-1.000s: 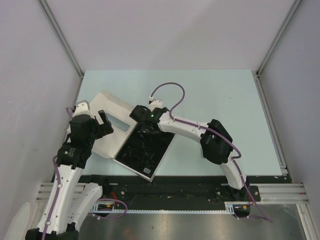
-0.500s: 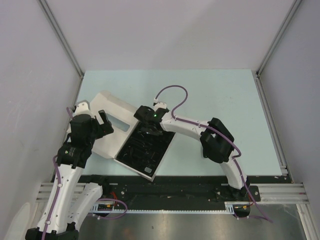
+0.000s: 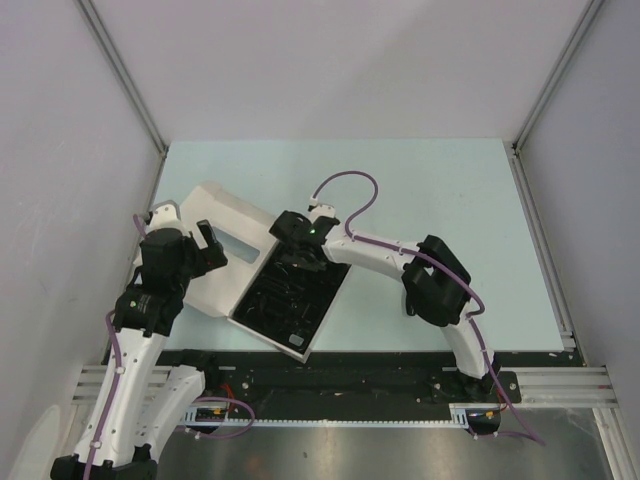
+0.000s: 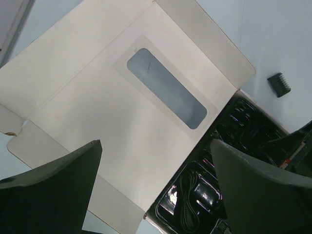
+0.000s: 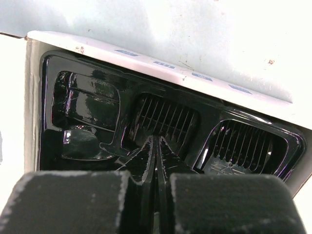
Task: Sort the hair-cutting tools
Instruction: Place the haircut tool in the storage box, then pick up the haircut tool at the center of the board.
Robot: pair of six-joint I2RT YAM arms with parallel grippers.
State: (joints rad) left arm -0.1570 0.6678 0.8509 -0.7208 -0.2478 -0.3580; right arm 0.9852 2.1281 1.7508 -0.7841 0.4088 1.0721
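Right gripper [image 5: 156, 146] has edged along the tray [image 5: 48, 63], jaws shut empty, left gripper [image 4: 156, 146] agape, empty; dragging risks unseating the comb guard [image 5: 165, 119] ahead.

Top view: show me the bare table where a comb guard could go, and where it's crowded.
Bare: the far strip of table beyond the box lid, and the right side between the right arm and the side rail. Crowded: near-left, where lid, black tray, left gripper and right gripper cluster.
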